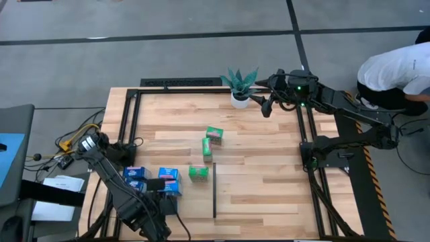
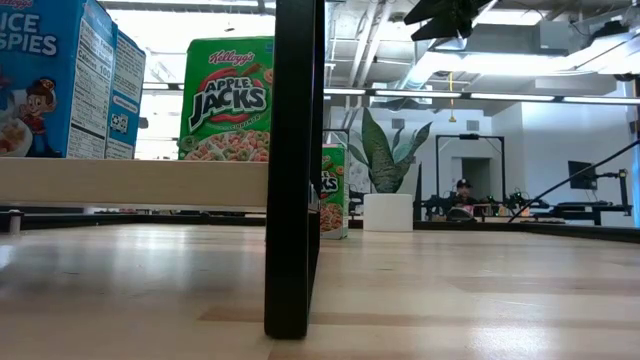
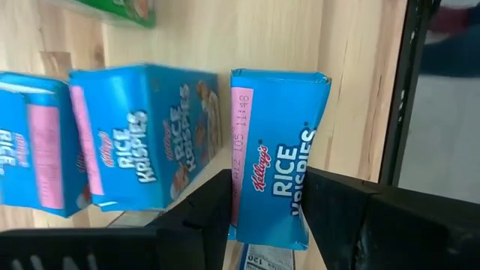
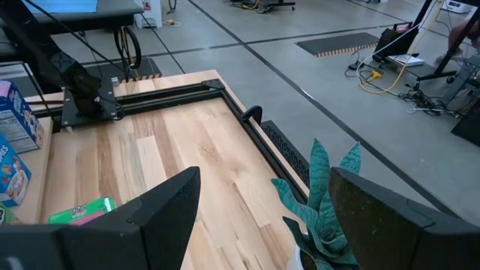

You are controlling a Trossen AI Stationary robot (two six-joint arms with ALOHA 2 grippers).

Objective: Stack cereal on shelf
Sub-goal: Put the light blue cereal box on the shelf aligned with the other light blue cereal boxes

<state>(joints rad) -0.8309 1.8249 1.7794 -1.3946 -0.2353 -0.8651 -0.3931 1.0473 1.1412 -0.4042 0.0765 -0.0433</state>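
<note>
from above, the left gripper (image 1: 158, 205) sits by the blue cereal boxes (image 1: 152, 179) at the counter's (image 1: 269, 181) near-left. its wrist view shows fingers (image 3: 202, 217) clamped on a rice krispies box (image 3: 276, 176), likely for stacking. the right gripper (image 4: 262, 217), fingers spread empty, waits over the plant (image 1: 240, 84).

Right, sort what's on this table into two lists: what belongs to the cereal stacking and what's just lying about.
Part of the job:
- blue cereal boxes, standing in a group
- one blue box, held by the left gripper
- green cereal boxes
- wooden shelf
- black divider strip

Just lying about:
- potted plant, with the right gripper open beside it
- cables off the table's edge
</note>
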